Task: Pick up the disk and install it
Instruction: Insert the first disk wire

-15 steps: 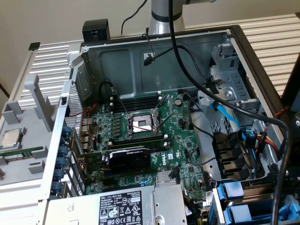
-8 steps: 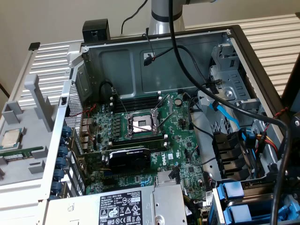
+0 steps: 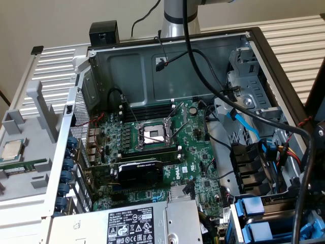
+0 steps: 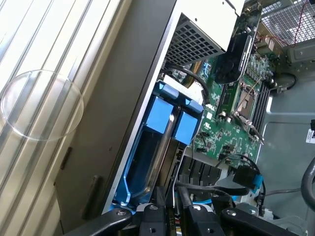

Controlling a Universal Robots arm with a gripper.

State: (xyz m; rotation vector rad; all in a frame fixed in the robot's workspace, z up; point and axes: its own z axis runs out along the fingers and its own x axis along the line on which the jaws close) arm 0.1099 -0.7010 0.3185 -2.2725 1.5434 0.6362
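In the exterior view, the open computer case lies on its side with the arm's grey column behind it. The motherboard faces up, with the bare processor socket and a black graphics card on it. The labelled power supply is nearest the camera. At the exterior view's lower right, two blue-fronted carriers sit side by side in the drive bay. The disk is the one nearer the picture's edge, and the second carrier is just beside it. Outside the case, at the exterior view's left, a grey tray holds a square processor chip and a green memory stick. Both are well apart from the bay.

The wrist view shows the black gripper, hanging over the drive bay. The disk runs straight out ahead of the jaws, and its blue frame and a silver metal edge lie against the dark case wall. The second carrier touches its other side. Beyond both, farther from the jaws, are the perforated end of the power supply and the graphics card on edge. The motherboard is off to the jaws' side. The jaws stand narrow, but I cannot tell whether they pinch the near end of the disk.
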